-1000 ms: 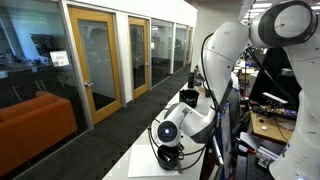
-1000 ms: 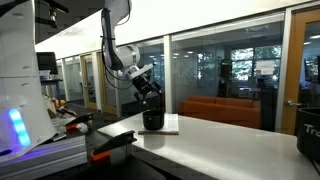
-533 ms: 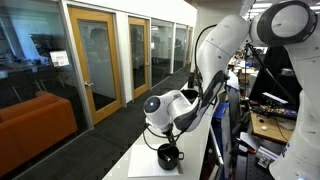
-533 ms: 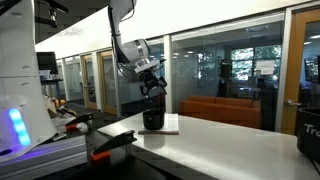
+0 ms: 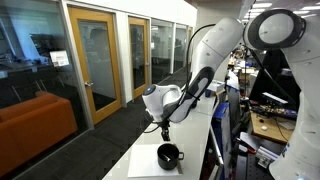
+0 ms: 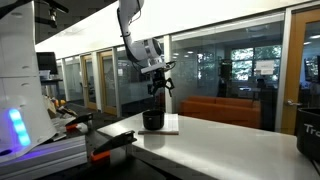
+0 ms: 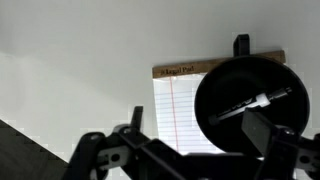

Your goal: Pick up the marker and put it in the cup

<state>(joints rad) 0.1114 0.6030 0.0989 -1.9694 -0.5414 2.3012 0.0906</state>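
The small glossy black cup [image 7: 250,105] stands on a lined notepad [image 7: 175,110], its loop handle [image 7: 241,45] pointing away. The marker [image 7: 255,103], dark with a white end, lies slanted inside the cup. My gripper [image 7: 195,135] is open and empty, its two fingers spread wide, high above the cup. In both exterior views the gripper [image 5: 165,130] [image 6: 160,88] hangs well above the cup [image 5: 169,155] [image 6: 153,120], apart from it.
The cup and pad rest on a long white table [image 6: 230,140]. Tools and clutter lie at the table's end [image 6: 70,125]. A dark object [image 6: 310,130] stands at the far side. Glass walls and an orange sofa [image 5: 30,125] lie beyond.
My gripper has stayed well above the cup, and the arm has straightened up. The cup now stands uncovered with the marker inside.
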